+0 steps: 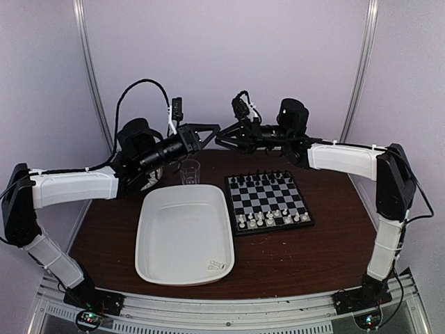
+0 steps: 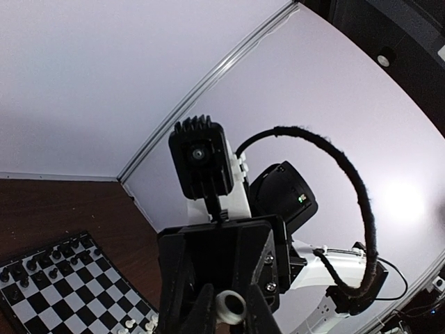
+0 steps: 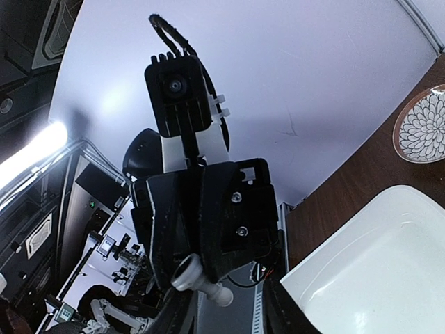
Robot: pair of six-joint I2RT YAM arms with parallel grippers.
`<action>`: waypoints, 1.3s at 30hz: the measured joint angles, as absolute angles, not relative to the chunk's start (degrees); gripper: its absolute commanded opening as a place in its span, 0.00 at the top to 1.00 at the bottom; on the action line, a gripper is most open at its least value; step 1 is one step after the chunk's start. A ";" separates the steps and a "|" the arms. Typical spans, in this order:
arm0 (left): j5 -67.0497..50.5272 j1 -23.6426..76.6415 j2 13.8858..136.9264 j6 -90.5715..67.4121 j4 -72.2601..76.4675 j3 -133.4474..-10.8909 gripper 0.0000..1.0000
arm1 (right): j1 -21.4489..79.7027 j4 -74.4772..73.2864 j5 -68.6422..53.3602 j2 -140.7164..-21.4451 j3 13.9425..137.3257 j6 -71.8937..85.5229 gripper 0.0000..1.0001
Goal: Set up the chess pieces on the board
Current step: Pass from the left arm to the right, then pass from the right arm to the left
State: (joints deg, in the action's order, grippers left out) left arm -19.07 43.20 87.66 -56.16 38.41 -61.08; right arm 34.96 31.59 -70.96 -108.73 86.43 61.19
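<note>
While most of the chess pieces (image 1: 268, 219) already stand in the two near rows of the board (image 1: 268, 198), the job is not finished. Those rows look slightly short of full, though I cannot count the men at this size. The black pieces (image 1: 261, 179) line the far side.

One white piece (image 3: 199, 280) is in the air, well above and beyond the board, where the two arms meet tip to tip. The left gripper (image 1: 211, 129) seems clenched on it near its wide base, with the narrow head pointing out towards the other arm. The right gripper (image 1: 222, 141) faces it with its jaws spread, one finger on either side and apart from the piece. This looks like a hand-over not yet completed.

A couple of loose men (image 1: 216, 264) lie in the tray (image 1: 181, 236), far below both sets of jaws. I judge that what remains is passing and placing this piece, then fetching those last ones.
</note>
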 measured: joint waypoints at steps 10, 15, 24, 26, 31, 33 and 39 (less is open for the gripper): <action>-20.01 43.09 90.48 -61.98 45.58 -60.14 0.96 | 34.96 37.10 -71.33 -108.55 84.71 64.34 0.80; -20.21 43.07 90.48 -62.92 47.03 -60.05 0.96 | 34.98 38.89 -71.70 -108.53 84.68 64.93 0.94; -20.34 43.00 90.48 -63.77 47.07 -59.48 0.69 | 34.96 37.45 -72.05 -107.77 83.61 61.71 0.99; -20.16 42.87 90.45 -63.24 45.95 -59.13 0.58 | 34.79 35.05 -72.10 -107.11 83.22 59.99 1.00; -19.31 42.46 89.25 -61.34 42.24 -57.54 0.47 | 33.82 23.27 -72.03 -104.47 82.98 51.13 1.00; -18.76 42.19 87.70 -59.42 38.61 -57.28 0.44 | 32.88 15.31 -71.77 -103.31 83.11 44.60 1.00; -15.49 41.93 79.46 -50.24 26.61 -57.36 0.44 | 30.33 -22.57 -62.94 -102.30 90.76 12.05 1.00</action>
State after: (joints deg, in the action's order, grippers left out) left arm -15.49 41.93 79.46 -50.24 26.61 -57.36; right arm 30.33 -22.57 -62.94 -102.30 90.76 12.05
